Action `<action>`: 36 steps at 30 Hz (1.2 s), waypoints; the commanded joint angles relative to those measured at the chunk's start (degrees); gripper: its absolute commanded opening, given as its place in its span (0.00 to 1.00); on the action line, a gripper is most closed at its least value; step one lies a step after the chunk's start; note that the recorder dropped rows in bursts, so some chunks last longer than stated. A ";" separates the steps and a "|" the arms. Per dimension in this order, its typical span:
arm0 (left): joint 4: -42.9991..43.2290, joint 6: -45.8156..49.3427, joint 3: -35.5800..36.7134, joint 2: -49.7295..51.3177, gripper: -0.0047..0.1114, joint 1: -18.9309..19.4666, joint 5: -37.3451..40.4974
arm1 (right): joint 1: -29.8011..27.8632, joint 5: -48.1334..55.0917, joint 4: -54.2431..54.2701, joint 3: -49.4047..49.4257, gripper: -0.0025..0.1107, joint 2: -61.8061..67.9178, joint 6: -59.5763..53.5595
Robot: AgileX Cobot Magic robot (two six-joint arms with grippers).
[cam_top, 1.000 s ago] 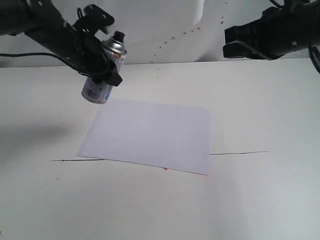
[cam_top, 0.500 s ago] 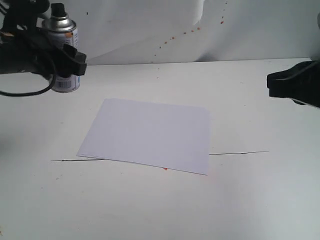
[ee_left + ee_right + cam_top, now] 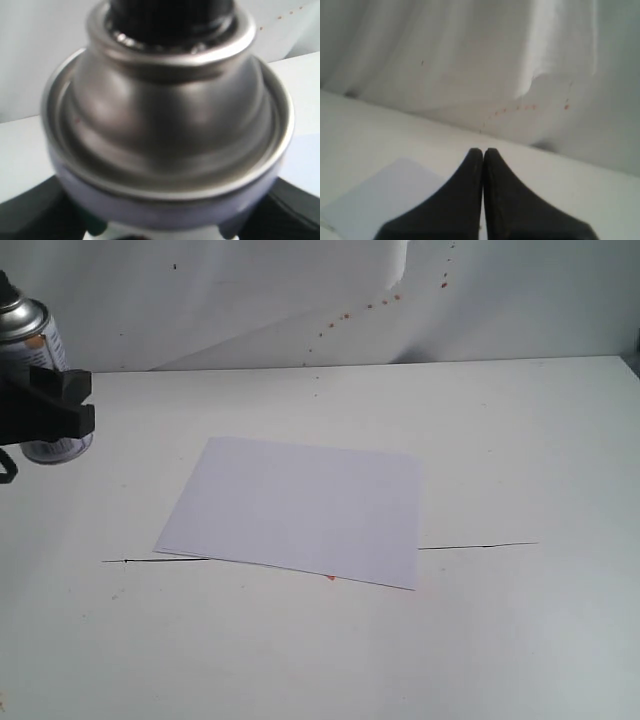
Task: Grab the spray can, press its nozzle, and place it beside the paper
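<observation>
The right gripper [image 3: 483, 156] is clenched on nothing, its two black fingers pressed together. The paper [image 3: 300, 508] lies flat mid-table [image 3: 520, 640], with a thin black line [image 3: 475, 545] running out from under its near edge. Farther back, at the left edge, the left gripper [image 3: 50, 405] grasps the spray can [image 3: 28, 332] upright around its body. The base is well above the table. The black nozzle [image 3: 170, 12] caps its silver dome. A white backdrop [image 3: 250, 300] hangs behind.
</observation>
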 commanded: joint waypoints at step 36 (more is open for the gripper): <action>24.25 -24.56 9.83 -4.49 0.04 0.01 -22.48 | 0.45 7.85 -17.79 19.77 0.02 -36.15 7.36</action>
